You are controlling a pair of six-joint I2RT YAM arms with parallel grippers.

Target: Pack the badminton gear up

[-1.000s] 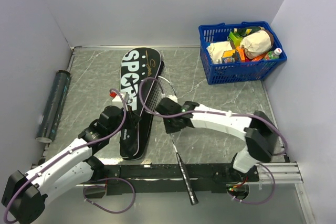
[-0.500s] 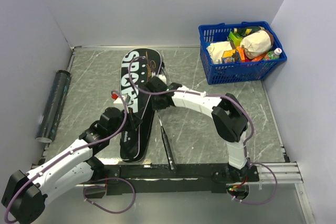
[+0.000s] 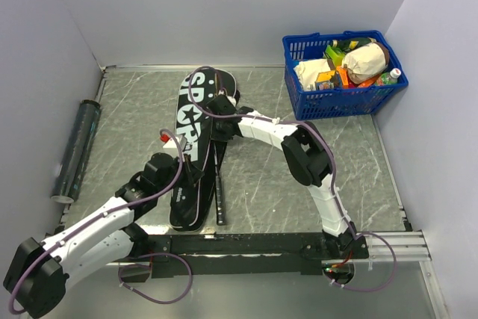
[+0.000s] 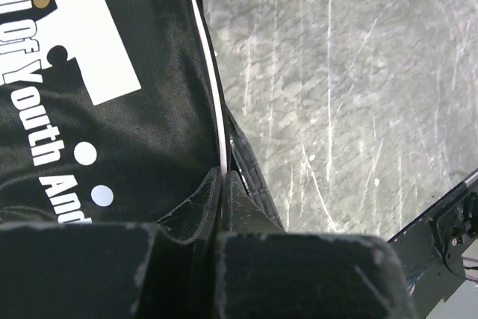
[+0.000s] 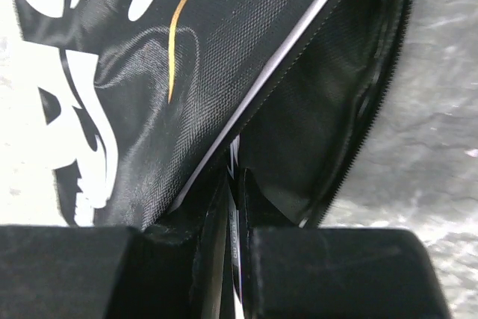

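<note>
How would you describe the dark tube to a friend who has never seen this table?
Look to the left edge of the grey marbled table, by the wall. A long dark tube lies there alone, lengthwise. Unlike the flat black bag in the middle, it is round and slim, without big white letters.

A lab-style robot test cell: plain walls [image 3: 224, 13] box in a marbled table [image 3: 261, 184].

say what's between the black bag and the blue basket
Only bare table separates the bag from the basket, as the top view shows; the right arm reaches across just nearer than that stretch.
</note>
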